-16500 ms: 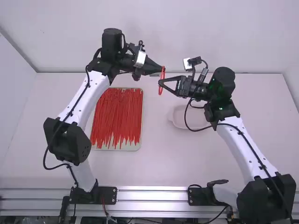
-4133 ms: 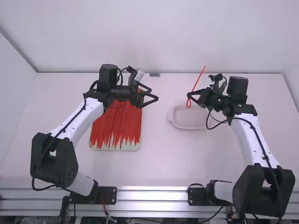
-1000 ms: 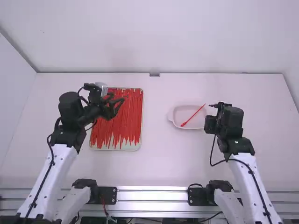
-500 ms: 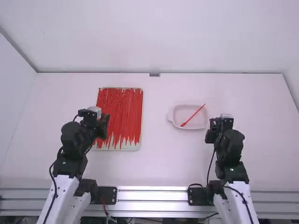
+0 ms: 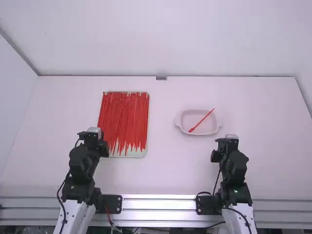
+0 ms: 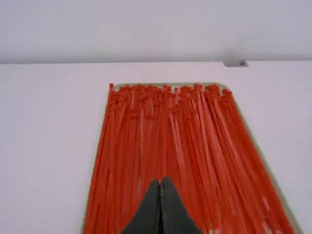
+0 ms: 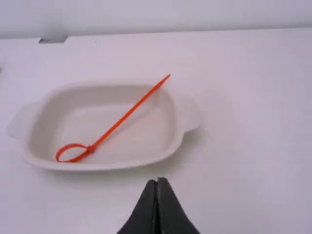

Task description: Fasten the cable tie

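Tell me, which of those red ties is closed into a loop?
The lone cable tie in the white dish: one end forms a small loop. The other ties lie straight, side by side.

Your left arm (image 5: 84, 161) is folded low at the near left, wrist pointing far. Left gripper (image 6: 160, 183): fingers pressed together, nothing between them. Your right arm (image 5: 233, 165) is folded likewise at the near right. Right gripper (image 7: 157, 181): fingers pinched together, empty.
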Motion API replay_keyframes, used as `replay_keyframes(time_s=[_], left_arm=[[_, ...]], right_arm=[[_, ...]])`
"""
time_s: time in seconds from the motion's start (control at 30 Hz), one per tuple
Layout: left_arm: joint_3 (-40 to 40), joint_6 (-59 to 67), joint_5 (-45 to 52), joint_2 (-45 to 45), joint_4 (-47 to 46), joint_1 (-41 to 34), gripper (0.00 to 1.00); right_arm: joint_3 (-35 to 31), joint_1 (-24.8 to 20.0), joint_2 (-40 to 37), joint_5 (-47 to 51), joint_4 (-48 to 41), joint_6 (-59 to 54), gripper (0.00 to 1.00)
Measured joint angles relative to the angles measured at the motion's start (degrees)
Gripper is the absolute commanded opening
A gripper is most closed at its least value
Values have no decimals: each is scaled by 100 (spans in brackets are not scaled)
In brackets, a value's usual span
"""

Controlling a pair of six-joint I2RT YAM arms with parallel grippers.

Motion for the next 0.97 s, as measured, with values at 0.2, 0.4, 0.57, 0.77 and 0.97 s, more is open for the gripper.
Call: replay_keyframes(time_s=[0.2, 0.4, 0.57, 0.77, 0.97], left_arm=[[-551, 0, -114, -549, 9, 2, 0], [-791, 0, -138, -973, 37, 2, 0], [-791, 0, -155, -1338, 35, 0, 0], [-791, -2, -155, -1727, 35, 0, 0], [-791, -2, -157, -1956, 37, 0, 0]], right_arm=[[-116, 0, -527, 13, 46, 2, 0], [-116, 0, -960, -4, 48, -2, 0], [-116, 0, -1305, 0, 46, -15, 0], [-116, 0, -1690, 4, 46, 0, 0], [-116, 0, -1860, 4, 46, -17, 0]])
